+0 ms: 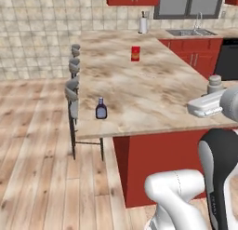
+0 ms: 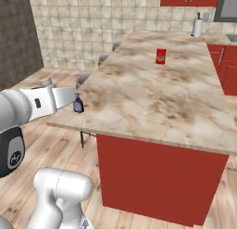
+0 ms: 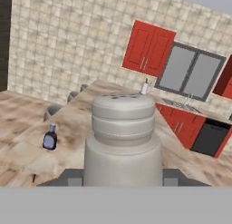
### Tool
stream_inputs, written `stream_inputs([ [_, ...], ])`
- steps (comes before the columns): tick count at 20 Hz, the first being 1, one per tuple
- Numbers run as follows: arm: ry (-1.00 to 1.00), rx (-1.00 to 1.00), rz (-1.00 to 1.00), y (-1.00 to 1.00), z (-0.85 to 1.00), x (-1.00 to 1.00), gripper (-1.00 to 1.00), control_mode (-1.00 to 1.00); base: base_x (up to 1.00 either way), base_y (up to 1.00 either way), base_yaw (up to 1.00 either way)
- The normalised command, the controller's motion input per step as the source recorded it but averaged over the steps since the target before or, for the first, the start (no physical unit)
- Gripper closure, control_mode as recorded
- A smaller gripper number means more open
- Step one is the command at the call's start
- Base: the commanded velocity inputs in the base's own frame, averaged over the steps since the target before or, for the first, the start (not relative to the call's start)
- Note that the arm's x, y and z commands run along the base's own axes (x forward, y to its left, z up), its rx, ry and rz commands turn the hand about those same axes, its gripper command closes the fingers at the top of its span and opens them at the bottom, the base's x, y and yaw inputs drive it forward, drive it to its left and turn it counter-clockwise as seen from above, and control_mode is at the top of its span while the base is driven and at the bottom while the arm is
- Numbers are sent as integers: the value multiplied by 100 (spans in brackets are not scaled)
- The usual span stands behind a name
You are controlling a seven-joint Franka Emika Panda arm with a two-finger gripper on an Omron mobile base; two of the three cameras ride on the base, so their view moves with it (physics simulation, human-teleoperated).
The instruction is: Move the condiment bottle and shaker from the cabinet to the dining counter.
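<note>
Shaker (image 3: pixel 121 141) sits right up against the hand camera, grey, tapered, ribbed top; we see the pincer (image 3: pixel 122 177) clamped on it, one dark finger block on each side of its base. In the left base view we spot the shaker (image 1: pixel 214 83) poking up at the end of the arm, over the right edge of the counter.

By size now. Dining counter (image 1: pixel 139 91), big marble top with red sides, lies under and ahead of the pincer. Grey stools (image 1: pixel 71 91) line the counter's side far left of the pincer. Red wall cabinet (image 3: pixel 147 48), doors shut, hangs well beyond the pincer on the tiled back wall, beside a grey window. Paper-towel roll (image 1: pixel 143 25) stands at the counter's far end, well ahead. Small red box (image 1: pixel 135 53) stands mid-counter, ahead and left of the pincer. Condiment bottle (image 1: pixel 101 108), dark with pale cap, stands upright on the counter near its stool-side edge, left of the pincer, well apart from it.
</note>
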Motion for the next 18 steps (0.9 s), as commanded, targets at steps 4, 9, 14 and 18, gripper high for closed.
stream_inputs([
  [4,0,0,0,0,0,0,100,100,98,13,18],
  [9,0,0,0,0,0,0,100,100,91,0,12],
  [14,0,0,0,0,0,0,100,100,52,0,5],
  [18,0,0,0,0,0,0,100,100,19,0,0],
])
